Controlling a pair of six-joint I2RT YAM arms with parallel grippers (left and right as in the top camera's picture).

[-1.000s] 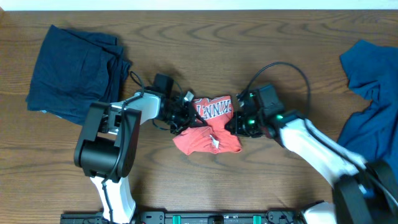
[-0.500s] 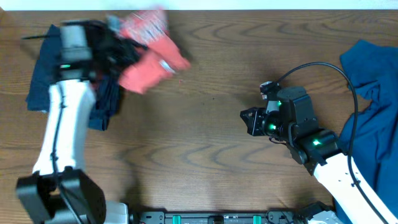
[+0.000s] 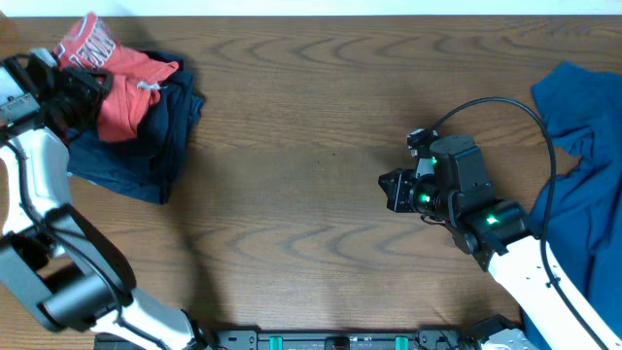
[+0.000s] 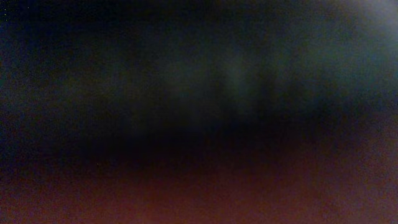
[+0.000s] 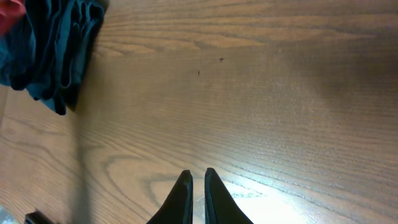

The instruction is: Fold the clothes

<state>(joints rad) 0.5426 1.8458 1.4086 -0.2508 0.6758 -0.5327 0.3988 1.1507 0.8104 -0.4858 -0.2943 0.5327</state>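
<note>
The coral-red T-shirt point(image 3: 121, 86) with white lettering hangs bunched from my left gripper above the dark navy garment point(image 3: 146, 146) at the table's far left. My left gripper point(image 3: 70, 92) sits at the red shirt's left edge; the overhead view does not show how its jaws stand. The left wrist view is a dark blur of navy and red cloth. My right gripper point(image 3: 389, 190) hovers right of centre over bare wood, its jaws point(image 5: 198, 175) all but together with nothing between them. Its wrist view shows the navy pile point(image 5: 56, 43) at upper left. A brighter blue garment point(image 3: 583, 146) lies crumpled at the right edge.
The wooden table point(image 3: 311, 117) stretches between the two cloth piles. The right arm's black cable point(image 3: 505, 105) loops above its wrist. A black rail point(image 3: 340, 340) runs along the table's front edge.
The left arm has carried the red shirt from the table's middle to the far left, and it now hangs over the navy pile. The right arm has drawn back to the right.
</note>
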